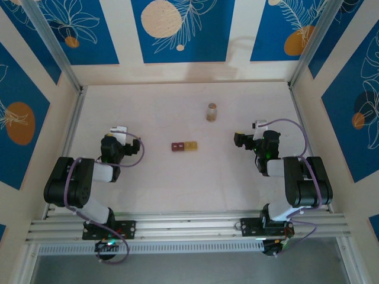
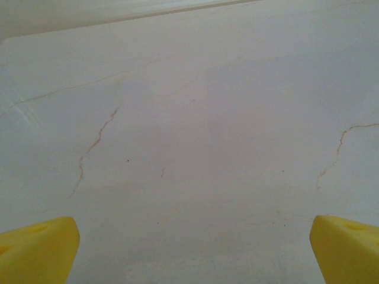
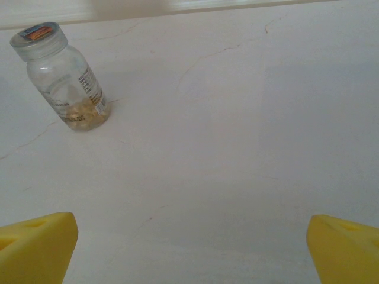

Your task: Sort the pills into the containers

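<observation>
Top view: containers [image 1: 184,145], dark red joined to yellow, sit on the counter [image 1: 148,183] between left claw [image 1: 117,133] and right claw [image 1: 240,140]; they are tiny, so you could nudge them. Left wrist: claw spread wide, empty. Right wrist: likewise; capped bottle [image 3: 62,77] ahead-left (colours of the pills [image 3: 86,115] unclear) may topple when gripped.
</observation>
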Robot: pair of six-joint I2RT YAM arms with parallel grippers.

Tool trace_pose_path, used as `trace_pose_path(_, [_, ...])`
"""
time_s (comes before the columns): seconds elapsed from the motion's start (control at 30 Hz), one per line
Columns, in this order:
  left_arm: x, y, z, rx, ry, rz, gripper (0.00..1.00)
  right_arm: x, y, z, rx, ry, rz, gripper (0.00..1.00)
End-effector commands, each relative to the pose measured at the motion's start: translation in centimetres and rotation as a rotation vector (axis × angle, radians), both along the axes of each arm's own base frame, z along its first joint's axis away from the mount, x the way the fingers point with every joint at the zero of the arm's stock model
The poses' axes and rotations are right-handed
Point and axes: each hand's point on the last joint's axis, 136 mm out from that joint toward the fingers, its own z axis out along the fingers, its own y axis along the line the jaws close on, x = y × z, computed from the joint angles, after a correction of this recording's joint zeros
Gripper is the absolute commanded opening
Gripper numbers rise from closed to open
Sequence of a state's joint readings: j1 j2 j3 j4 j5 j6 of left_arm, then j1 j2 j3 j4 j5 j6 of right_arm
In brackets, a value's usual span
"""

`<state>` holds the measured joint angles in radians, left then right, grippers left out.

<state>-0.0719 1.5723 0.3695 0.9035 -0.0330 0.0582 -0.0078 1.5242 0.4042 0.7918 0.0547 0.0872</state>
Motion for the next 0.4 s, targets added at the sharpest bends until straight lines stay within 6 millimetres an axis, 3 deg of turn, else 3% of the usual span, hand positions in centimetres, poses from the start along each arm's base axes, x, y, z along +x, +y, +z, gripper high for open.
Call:
trace_pose_path(0.0, [0.50,0.00,1.17,-0.013,-0.036,-0.006,1.00,0.49,0.15,0.80,0.010,-0.020,0.007,0.99])
trace_pose_path(0.37, [0.47,0.06,1.13,-0.016,-0.032,-0.007,1.00,0.49,0.11,0.81,0.010,-0.020,0.006,0.99])
